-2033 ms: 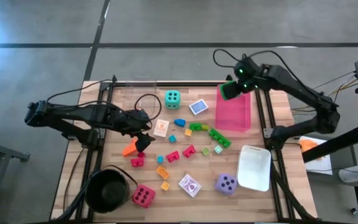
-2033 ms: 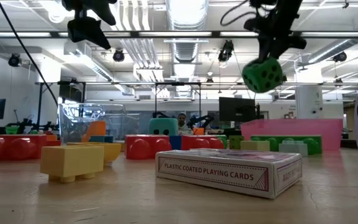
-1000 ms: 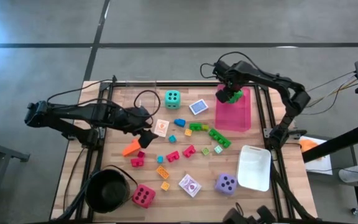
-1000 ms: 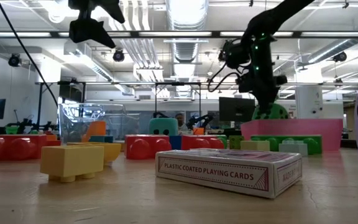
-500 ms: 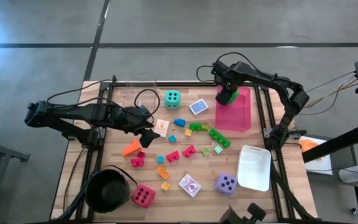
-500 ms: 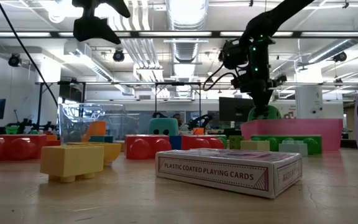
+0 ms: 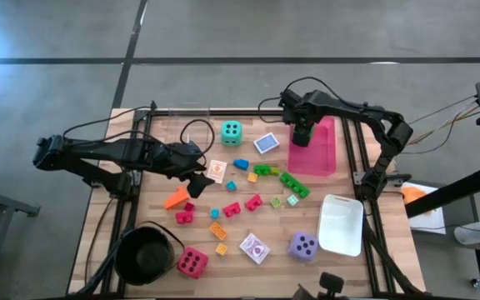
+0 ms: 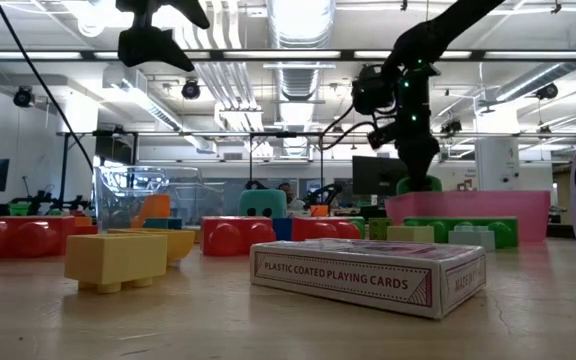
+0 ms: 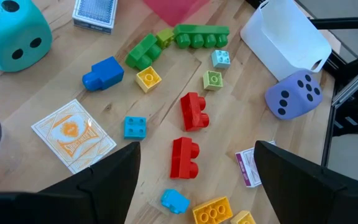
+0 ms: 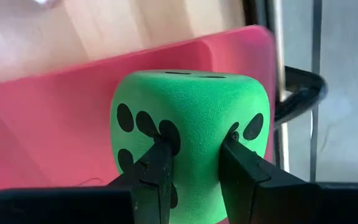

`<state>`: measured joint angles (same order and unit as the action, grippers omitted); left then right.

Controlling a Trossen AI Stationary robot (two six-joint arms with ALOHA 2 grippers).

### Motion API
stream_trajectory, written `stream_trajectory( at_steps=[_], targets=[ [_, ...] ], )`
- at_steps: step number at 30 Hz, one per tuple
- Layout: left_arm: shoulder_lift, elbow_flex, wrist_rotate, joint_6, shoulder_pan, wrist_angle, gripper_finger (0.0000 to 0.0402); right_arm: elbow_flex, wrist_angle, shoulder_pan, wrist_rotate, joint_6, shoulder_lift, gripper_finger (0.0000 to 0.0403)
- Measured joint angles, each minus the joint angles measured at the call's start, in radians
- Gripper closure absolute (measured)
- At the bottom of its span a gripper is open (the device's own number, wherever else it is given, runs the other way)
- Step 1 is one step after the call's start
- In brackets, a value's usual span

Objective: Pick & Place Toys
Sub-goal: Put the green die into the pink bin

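Two arms work over the wooden table (image 7: 123, 250). Inside the pink tray (image 7: 317, 154), at its far end, the right gripper (image 10: 194, 155) pinches a green die (image 10: 191, 134), its soft foam face dented between the fingers, black dots showing. Left gripper (image 9: 194, 180) hangs spread wide above red blocks (image 9: 192, 112), near the teal die (image 7: 231, 131) and a small orange card (image 9: 74, 134).
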<state>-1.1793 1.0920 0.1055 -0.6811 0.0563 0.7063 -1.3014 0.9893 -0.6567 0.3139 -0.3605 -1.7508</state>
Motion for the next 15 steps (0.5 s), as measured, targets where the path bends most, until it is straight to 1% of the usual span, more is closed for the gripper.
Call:
stream_trajectory(
  at_steps=[9,15],
  targets=[
    [0.0,0.0,0.0,-0.004,0.0,0.0,0.0084,0.075,-0.103,0.052,0.053,-0.099,0.016,0.0317],
    [0.0,0.0,0.0,-0.004,0.0,0.0,0.0084,0.092,-0.122,0.057,0.064,-0.082,0.018,0.0318]
  ],
)
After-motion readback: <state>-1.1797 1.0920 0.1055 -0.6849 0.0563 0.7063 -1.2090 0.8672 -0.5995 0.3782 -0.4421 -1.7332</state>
